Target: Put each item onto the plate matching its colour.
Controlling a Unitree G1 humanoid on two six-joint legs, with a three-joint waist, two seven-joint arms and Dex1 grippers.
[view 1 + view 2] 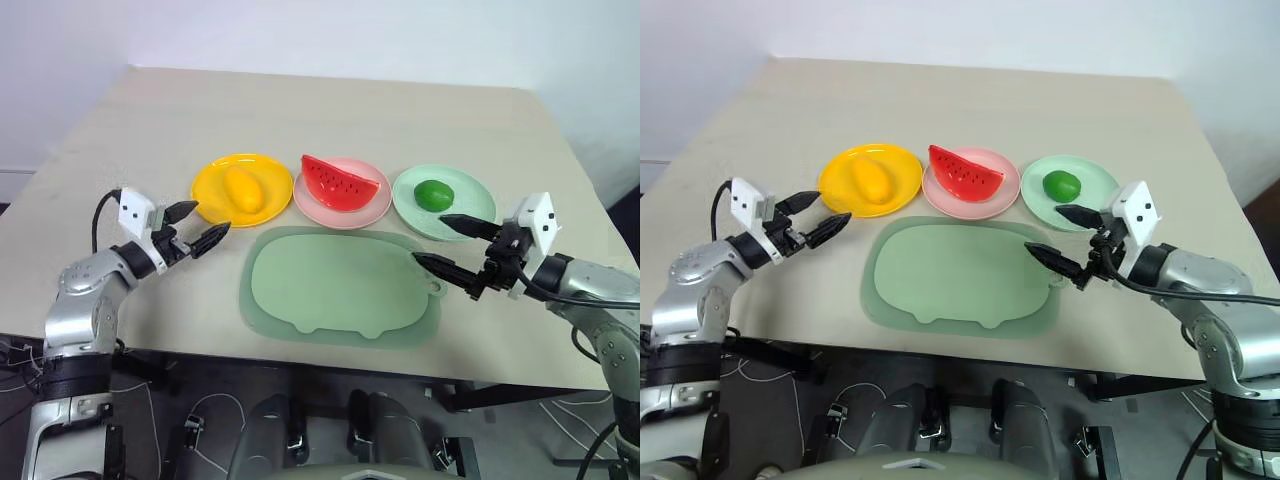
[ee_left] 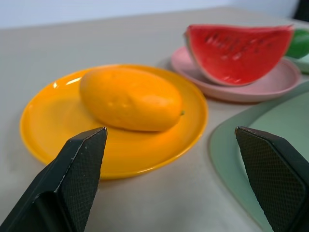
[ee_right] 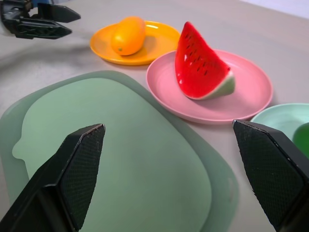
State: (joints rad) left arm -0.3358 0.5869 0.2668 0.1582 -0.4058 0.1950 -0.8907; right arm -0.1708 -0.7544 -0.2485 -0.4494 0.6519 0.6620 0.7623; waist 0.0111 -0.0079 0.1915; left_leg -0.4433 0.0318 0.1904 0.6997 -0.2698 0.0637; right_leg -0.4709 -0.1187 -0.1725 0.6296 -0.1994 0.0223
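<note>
mango (image 2: pixel 130 99) – glossy, dimpled | yellow-orange plate (image 2: pixel 43 130) – shiny plastic | tray (image 1: pixel 340 285) – matt

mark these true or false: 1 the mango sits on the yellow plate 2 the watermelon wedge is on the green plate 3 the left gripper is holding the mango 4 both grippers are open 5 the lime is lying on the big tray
1. The mango sits on the yellow plate: true.
2. The watermelon wedge is on the green plate: false. It rests on the pink plate.
3. The left gripper is holding the mango: false. It is off to the side of the yellow plate with nothing between its fingers.
4. Both grippers are open: true. The right gripper holds nothing either.
5. The lime is lying on the big tray: false. It sits on the green plate; nothing lies on the tray.
</note>
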